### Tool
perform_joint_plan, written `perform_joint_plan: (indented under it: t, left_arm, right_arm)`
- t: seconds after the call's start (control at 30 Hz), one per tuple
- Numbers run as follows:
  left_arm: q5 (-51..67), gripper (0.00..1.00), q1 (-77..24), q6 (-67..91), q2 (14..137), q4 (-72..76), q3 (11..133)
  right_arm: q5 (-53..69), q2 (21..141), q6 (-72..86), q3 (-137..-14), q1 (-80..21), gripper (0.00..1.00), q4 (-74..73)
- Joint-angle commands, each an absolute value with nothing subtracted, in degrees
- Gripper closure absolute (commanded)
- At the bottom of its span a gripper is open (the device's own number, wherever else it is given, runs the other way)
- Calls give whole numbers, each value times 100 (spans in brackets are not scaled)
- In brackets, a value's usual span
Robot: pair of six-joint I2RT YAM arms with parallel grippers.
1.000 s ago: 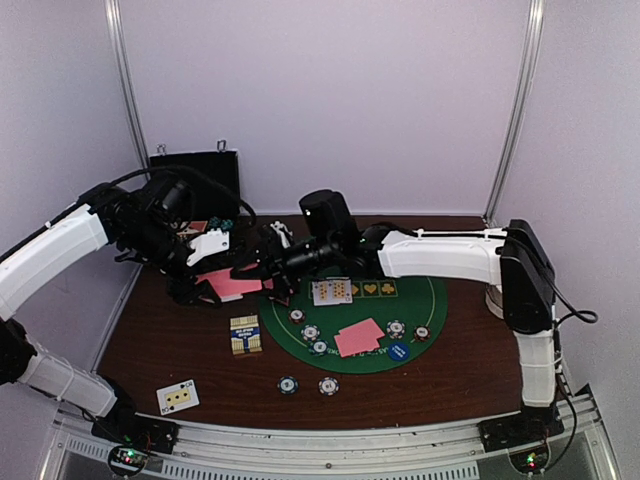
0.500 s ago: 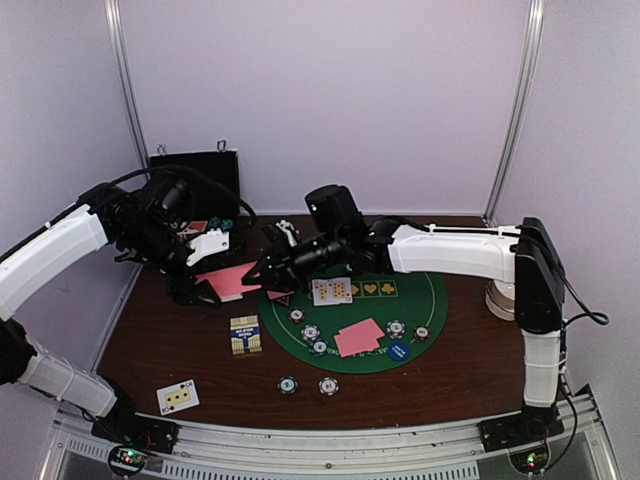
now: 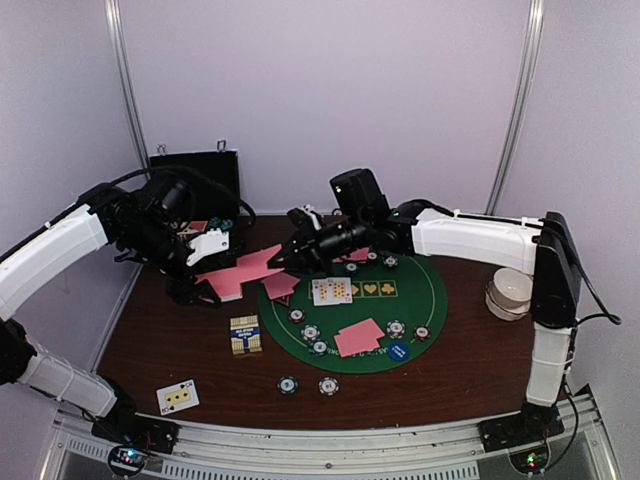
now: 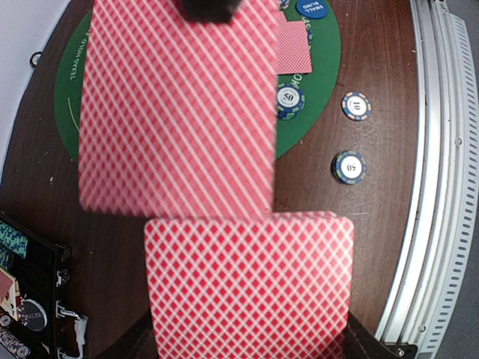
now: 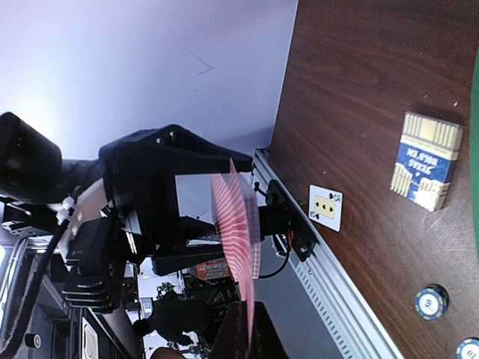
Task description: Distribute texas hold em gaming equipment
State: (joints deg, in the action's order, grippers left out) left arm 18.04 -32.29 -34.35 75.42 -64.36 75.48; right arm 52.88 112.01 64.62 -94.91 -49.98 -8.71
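Observation:
My left gripper (image 3: 207, 284) is shut on a deck of pink-backed playing cards (image 4: 247, 284), held above the table's left side. My right gripper (image 3: 289, 258) is shut on one pink-backed card (image 3: 258, 266), which hangs just right of the deck. In the left wrist view this card (image 4: 176, 105) is blurred above the deck. Seen from the right wrist, the card (image 5: 236, 239) stands edge-on between the shut fingers (image 5: 238, 340). Several pink cards (image 3: 358, 337), face-up cards (image 3: 332, 291), a blue disc (image 3: 398, 352) and striped chips (image 3: 310, 333) lie on the green mat (image 3: 430, 290).
Two chips (image 3: 288, 384) lie on the brown table in front of the mat. A yellow-blue card box (image 3: 245, 334) and a face-up card (image 3: 177, 397) lie near left. The black case (image 3: 195, 172) stands open at the back left. A white round container (image 3: 508, 292) sits far right.
My right gripper has shut on a card at the deck and drawn it off to the right. The right arm has swung right. The left arm and deck have stayed put.

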Motion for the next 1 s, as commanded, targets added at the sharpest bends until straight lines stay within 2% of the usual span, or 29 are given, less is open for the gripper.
perform_joint_plan:
  t: [0.0, 0.17, 0.33, 0.43, 0.63, 0.97]
  left_arm:
    - [1846, 100, -3226, -3410, 7443, -6241, 7559]
    - [1809, 100, -3226, -3425, 7424, -6241, 7542]
    - [1775, 100, -3221, -3419, 7431, -6247, 7541]
    - [1777, 100, -3226, -3379, 7441, -6270, 7556]
    - [1756, 100, -3226, -3382, 7436, -6269, 7563]
    - [1840, 100, -3226, -3357, 7461, -6277, 7599]
  right_arm:
    - [5201, 10816, 5831, -9402, -4563, 100, -1675]
    - [4645, 10885, 4515, -9993, -4125, 100, -3630]
    - [2838, 11575, 2626, -11560, -4010, 100, -6141]
    - [1560, 11925, 1765, -12293, -4052, 100, -6900]
    - [-1303, 11947, 13, -12041, -4476, 100, -6545]
    - [-3034, 12106, -1894, -10872, -4842, 100, -4888]
